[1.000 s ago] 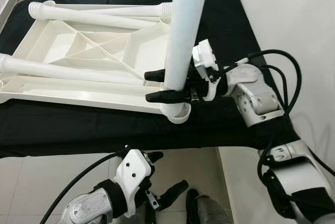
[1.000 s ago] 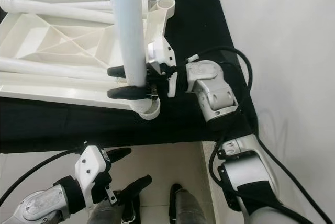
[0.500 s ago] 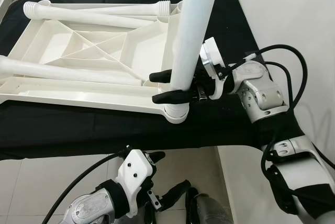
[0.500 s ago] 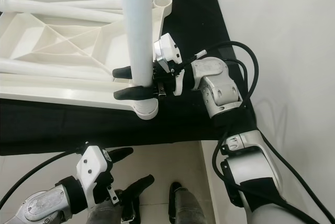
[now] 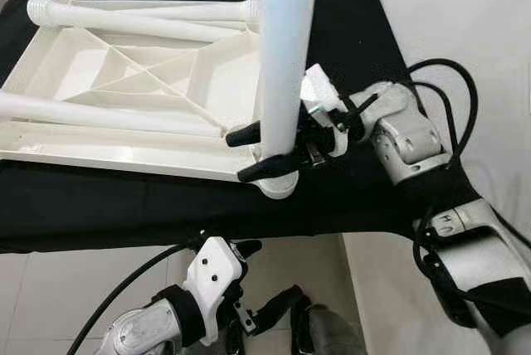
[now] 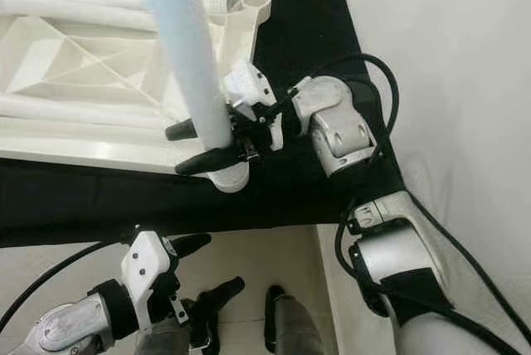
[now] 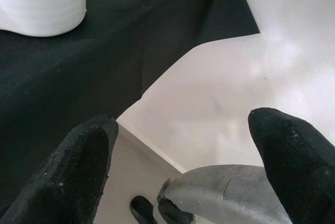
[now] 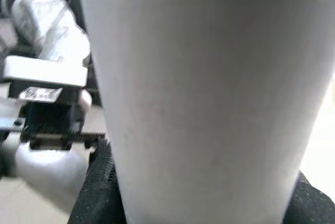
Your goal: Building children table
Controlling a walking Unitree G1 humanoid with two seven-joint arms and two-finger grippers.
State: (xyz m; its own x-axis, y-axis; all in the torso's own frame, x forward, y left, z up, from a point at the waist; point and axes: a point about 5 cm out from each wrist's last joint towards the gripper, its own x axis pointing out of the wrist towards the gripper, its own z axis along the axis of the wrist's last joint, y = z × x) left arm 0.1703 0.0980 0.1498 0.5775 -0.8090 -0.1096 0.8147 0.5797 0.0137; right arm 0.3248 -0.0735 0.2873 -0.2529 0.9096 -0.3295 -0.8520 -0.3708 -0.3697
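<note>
The left tool (image 5: 264, 276) hangs low with its fingers spread over the floor, the upturned white tabletop (image 5: 124, 98) lies on the black-draped surface (image 5: 99, 206), and the right tool (image 5: 253, 154) pinches 1 upright white leg (image 5: 284, 48) at its near corner socket (image 5: 280, 184).

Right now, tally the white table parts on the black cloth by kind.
Upturned tabletop: 1
Legs lying on it: 3
Upright leg held by the right gripper: 1
Total: 5
</note>
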